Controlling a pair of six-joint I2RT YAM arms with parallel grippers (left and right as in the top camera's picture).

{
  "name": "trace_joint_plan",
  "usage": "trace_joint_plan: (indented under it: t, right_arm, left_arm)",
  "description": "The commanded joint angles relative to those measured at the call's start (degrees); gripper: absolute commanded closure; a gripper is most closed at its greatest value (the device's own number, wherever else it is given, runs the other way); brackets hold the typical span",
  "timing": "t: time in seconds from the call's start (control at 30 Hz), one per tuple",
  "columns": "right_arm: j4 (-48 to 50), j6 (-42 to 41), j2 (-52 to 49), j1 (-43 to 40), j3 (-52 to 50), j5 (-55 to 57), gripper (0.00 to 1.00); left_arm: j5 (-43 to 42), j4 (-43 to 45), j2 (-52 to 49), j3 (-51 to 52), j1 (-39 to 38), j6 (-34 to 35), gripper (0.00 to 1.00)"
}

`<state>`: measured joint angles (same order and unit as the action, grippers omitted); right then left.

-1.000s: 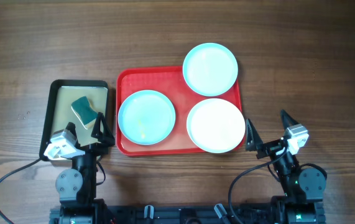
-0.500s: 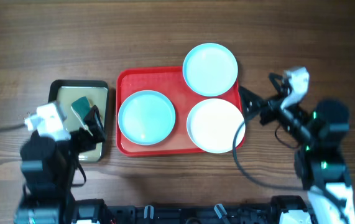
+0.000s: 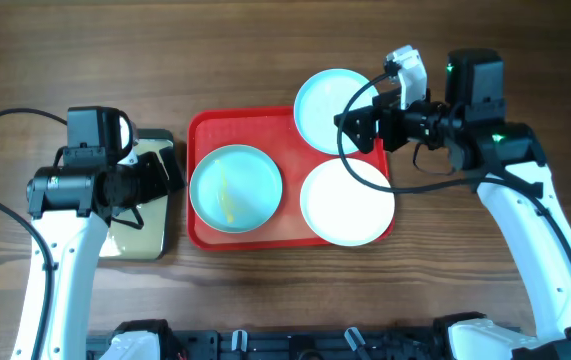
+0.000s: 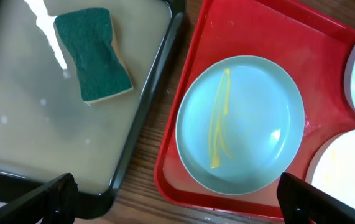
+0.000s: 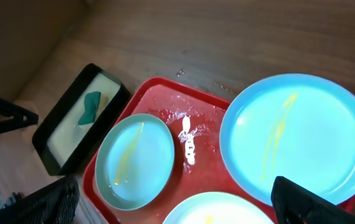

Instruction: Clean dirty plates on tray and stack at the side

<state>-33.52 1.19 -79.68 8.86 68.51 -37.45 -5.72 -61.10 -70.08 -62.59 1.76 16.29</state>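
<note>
I am holding my left pincer wide and empty over the gap between the black-rimmed tray and the red tray. My right pincer is gaping just as wide, gripping nothing, above the red tray's upper right.

I am judging the sponge to be the first thing to fetch. It is lying flat in pale liquid at the upper left of the left wrist frame, so I am planning to close across its narrow waist.

The left aqua plate is carrying a yellow streak, and so is the second aqua plate, which is overhanging the red tray's top edge. The white plate is filling the lower right. They are glossy and likely to slide, so I am planning to steady a rim with my right pincer.

The wooden table is showing dark grain. I cannot identify the brown plane beyond it.
</note>
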Motion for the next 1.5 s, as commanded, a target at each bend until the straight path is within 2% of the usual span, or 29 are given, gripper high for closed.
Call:
trace_joint_plan:
  t: [0.0, 0.07, 0.17, 0.23, 0.27, 0.4, 0.53, 0.73, 0.87, 0.93, 1.17, 1.2, 1.23, 1.27, 1.3, 1.4, 1.47]
  right_arm:
    - [-1.5, -3.9, -1.2, 0.7, 1.3, 1.7, 0.0]
    - [-4.6, -6.5, -2.0, 3.7, 1.4, 8.9, 0.0]
    - [-6.6, -13.4, -4.2, 11.1, 1.4, 18.3, 0.0]
    - [-6.3, -19.0, -8.4, 17.7, 1.4, 22.9, 0.12]
    - [-6.2, -20.4, -10.2, 19.0, 1.6, 24.1, 0.2]
    - [-2.6, -21.2, -18.5, 23.2, 2.2, 25.2, 0.32]
    - [0.1, -20.7, -26.2, 24.3, 6.8, 26.1, 0.42]
    - [0.9, -18.6, -33.0, 26.1, 9.0, 27.4, 0.48]
    - [1.6, -17.7, -35.7, 27.5, 9.0, 26.5, 0.51]
    - [1.8, -20.4, -36.3, 27.6, 8.9, 26.4, 0.63]
    - [4.0, -24.6, -39.2, 27.7, 8.7, 25.8, 0.75]
    - [4.0, -25.4, -39.3, 27.9, 8.7, 25.8, 0.78]
    - [4.2, -25.8, -39.4, 28.2, 8.7, 25.9, 0.89]
    - [4.3, -25.8, -39.5, 28.4, 8.7, 25.9, 0.96]
    - [4.3, -26.0, -39.5, 28.6, 8.7, 26.2, 0.96]
    - [4.2, -26.9, -39.5, 28.6, 8.7, 27.1, 0.96]
    - [4.2, -26.8, -39.5, 28.6, 8.7, 27.1, 0.95]
  left_arm:
    - [-0.9, 2.1, -0.2, -1.4, 0.0, 0.7, 0.0]
    - [-0.1, 5.4, -0.2, -1.4, 0.0, 0.7, 0.0]
    - [6.2, 6.9, -0.3, -1.4, 0.0, 2.4, 0.0]
    - [11.8, 5.7, -0.5, -1.4, 0.0, 8.1, 0.0]
    - [11.8, 5.7, -0.5, -1.4, 0.0, 8.2, 0.0]
    - [11.8, 5.8, -0.5, -1.4, 0.0, 8.2, 0.0]
    - [11.8, 5.8, -0.9, -1.4, 0.0, 8.2, 0.0]
    - [11.8, 5.8, -4.2, -1.4, 0.6, 9.8, 0.0]
    - [11.8, 6.1, -7.3, -1.4, 5.4, 10.1, 0.0]
    - [11.8, 6.2, -8.4, -1.4, 9.3, 10.1, 0.0]
    - [11.8, 6.3, -11.9, -1.4, 12.2, 9.7, 0.0]
    - [11.8, 6.4, -12.7, -1.4, 12.2, 9.7, 0.0]
    - [11.8, 6.5, -14.0, -1.4, 12.2, 9.7, 0.0]
    - [11.8, 6.5, -14.9, -1.4, 12.2, 9.7, 0.0]
    - [11.8, 6.7, -15.9, -1.4, 12.2, 9.7, 0.0]
    - [11.8, 9.4, -19.4, -1.4, 12.2, 9.7, 0.08]
    - [11.8, 11.8, -20.9, -1.4, 12.2, 9.7, 0.23]
